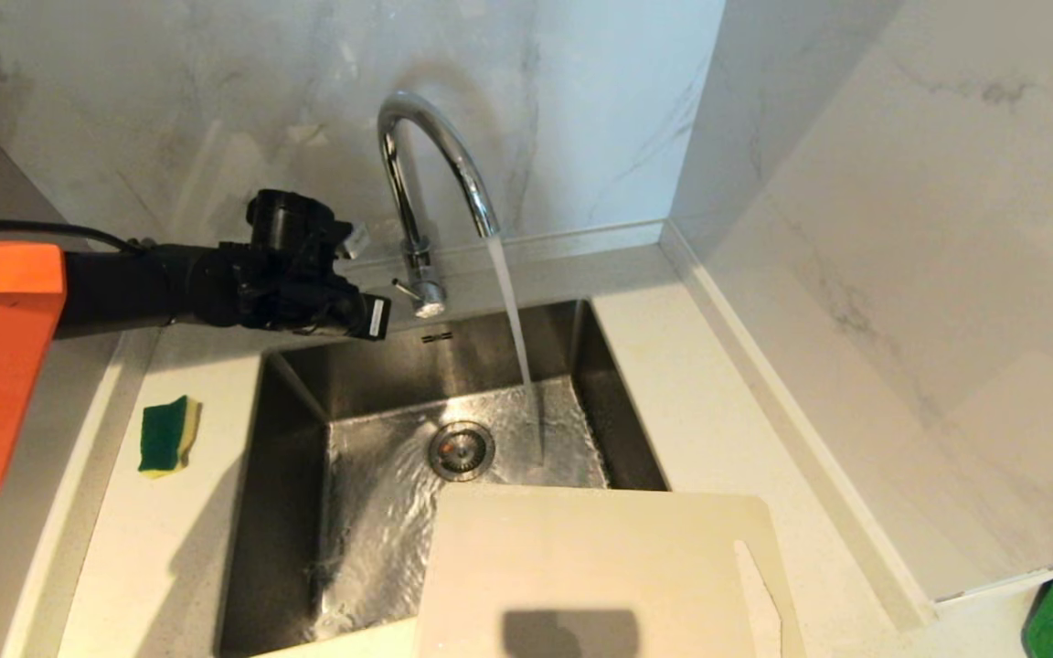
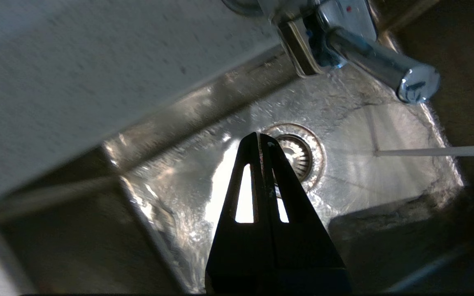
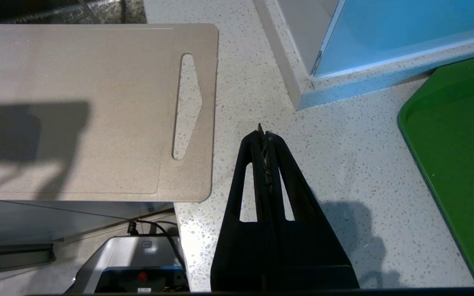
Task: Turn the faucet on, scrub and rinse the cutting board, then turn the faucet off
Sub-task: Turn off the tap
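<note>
At the sink's back edge, my left pincer [image 1: 371,315], pressed together, sits beside the faucet [image 1: 417,183], water running. Cutting board [image 1: 600,576] spans the sink's front-right corner, seemingly unscrubbed; scrubbing, rinsing, shutoff remain.

Grey-veined marble walls [image 1: 901,228] meet in a corner behind a pale speckled countertop [image 1: 700,402] — brightly lit.

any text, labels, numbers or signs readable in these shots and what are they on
No text can be read in any view.
White sticker on the left gripper: printed, too small to read.
Dark mark on the sink back wall below the faucet: too small to read.
Red dot and blue patch on the faucet's lever: colour marks, no letters.
Small white label on the grey device with a red button: too blurred to read.
</note>
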Robot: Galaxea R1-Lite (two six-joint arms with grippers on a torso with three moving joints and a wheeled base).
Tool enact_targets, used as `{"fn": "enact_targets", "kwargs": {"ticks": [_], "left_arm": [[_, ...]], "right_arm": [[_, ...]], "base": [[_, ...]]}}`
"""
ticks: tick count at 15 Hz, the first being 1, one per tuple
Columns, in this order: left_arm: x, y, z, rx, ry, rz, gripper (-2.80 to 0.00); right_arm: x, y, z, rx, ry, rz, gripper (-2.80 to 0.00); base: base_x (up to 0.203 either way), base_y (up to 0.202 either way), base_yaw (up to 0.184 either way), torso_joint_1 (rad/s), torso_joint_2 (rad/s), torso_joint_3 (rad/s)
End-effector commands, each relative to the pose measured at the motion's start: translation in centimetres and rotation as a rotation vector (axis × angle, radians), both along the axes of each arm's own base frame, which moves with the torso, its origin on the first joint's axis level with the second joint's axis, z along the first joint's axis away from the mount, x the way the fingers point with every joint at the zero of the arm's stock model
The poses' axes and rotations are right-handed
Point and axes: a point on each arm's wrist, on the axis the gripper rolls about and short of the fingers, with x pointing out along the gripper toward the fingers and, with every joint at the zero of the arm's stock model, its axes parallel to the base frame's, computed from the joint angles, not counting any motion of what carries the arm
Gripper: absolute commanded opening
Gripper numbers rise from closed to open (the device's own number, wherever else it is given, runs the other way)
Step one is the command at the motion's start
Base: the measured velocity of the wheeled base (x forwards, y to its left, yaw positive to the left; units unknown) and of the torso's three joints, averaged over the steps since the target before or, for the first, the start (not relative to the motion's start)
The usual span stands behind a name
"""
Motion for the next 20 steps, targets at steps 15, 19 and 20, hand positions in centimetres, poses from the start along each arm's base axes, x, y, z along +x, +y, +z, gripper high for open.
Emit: {"fn": "enact_targets", "kwargs": {"ticks": [15, 19, 20], "left_arm": [[-2.2, -3.1, 2.7, -0.271, 0.005, 0.053, -2.8], [-1.9, -3.1, 3.2, -0.284, -0.052, 0.1, -2.8], [-1.8, -3.1, 2.9, -0.271, -0.056, 0.123, -2.8]], "right_arm": [[0.0, 0.0, 0.0, 0.0, 0.002, -0.001, -2.8], [0.0, 0.0, 0.0, 0.0, 0.002, 0.0, -2.8], [0.0, 0.0, 0.0, 0.0, 0.002, 0.0, -2.8]], "base": [[0.0, 0.0, 0.0, 0.0, 0.0, 0.0], [0.0, 0.0, 0.0, 0.0, 0.0, 0.0], [0.0, 0.0, 0.0, 0.0, 0.0, 0.0]]}}
